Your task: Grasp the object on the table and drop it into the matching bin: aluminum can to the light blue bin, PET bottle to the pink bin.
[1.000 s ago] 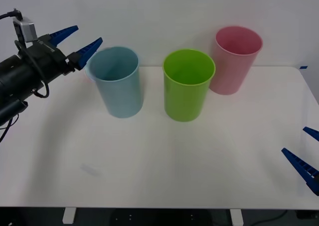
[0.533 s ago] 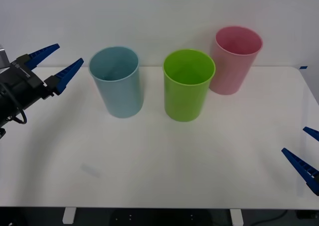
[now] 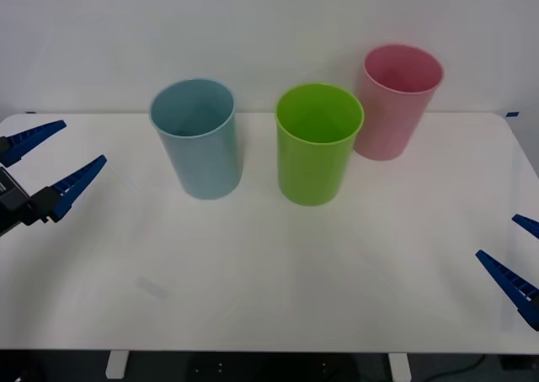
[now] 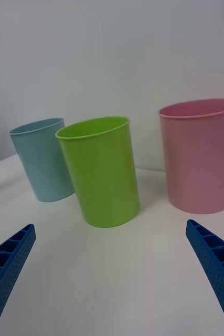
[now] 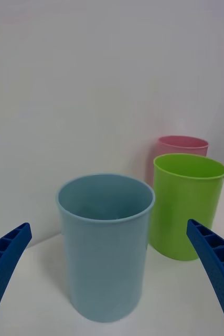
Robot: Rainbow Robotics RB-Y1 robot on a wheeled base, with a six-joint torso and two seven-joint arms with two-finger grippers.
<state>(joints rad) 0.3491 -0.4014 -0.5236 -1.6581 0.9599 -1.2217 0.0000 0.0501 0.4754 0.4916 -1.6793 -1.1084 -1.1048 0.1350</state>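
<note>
The aluminum can is out of view. On the white table (image 3: 278,273) the light blue bin (image 3: 198,146) stands at the back left and the pink bin (image 3: 396,104) at the back right, both upright. My left gripper (image 3: 84,140) hovers open over the table's left edge, well to the left of the light blue bin, with nothing between its fingers. The left wrist view looks straight at the light blue bin (image 5: 105,257), between the spread fingers. My right gripper (image 3: 497,236) waits open and empty at the table's front right edge.
A bright green bin (image 3: 318,146) stands between the blue and pink ones, close to both. The right wrist view has the green bin (image 4: 101,173) nearest, the pink bin (image 4: 201,157) and light blue bin (image 4: 41,163) beside it. A faint smudge (image 3: 152,287) marks the front left.
My left gripper has drawn back from beside the light blue bin's rim, moving left and down to the table's left edge, open all the while. The right arm has not moved.
</note>
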